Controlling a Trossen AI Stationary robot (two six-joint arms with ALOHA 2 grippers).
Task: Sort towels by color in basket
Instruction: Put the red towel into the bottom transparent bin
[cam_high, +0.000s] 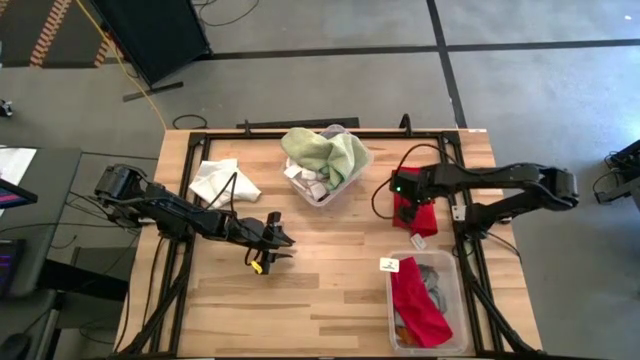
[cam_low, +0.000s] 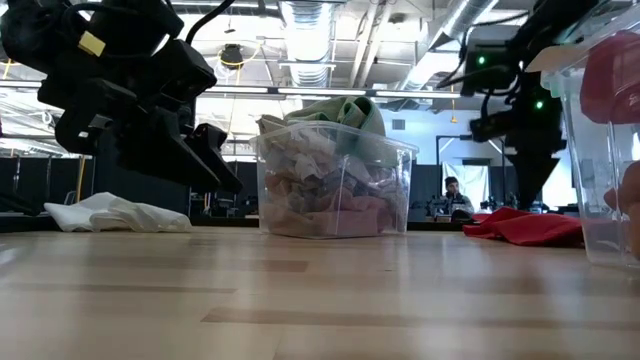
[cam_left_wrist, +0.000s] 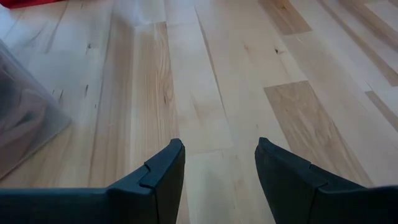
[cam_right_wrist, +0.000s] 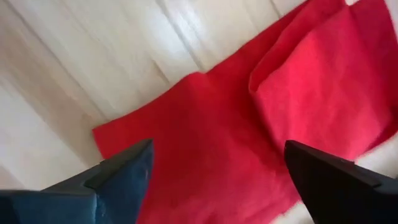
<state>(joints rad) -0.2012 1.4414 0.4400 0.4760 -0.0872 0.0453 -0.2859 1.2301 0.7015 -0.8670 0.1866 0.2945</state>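
A red towel lies loosely crumpled on the table at the right. My right gripper hovers over it, pointing down, fingers wide open on either side of the cloth. A clear bin at the far middle is heaped with mixed towels, with a pale green one on top. A white towel lies flat at the far left. My left gripper waits open above bare wood at mid-table.
A second clear bin at the near right holds a red towel and grey cloth. A small white tag lies beside it. Black frame rails run along the table's edges. Bare wood stretches across the near left.
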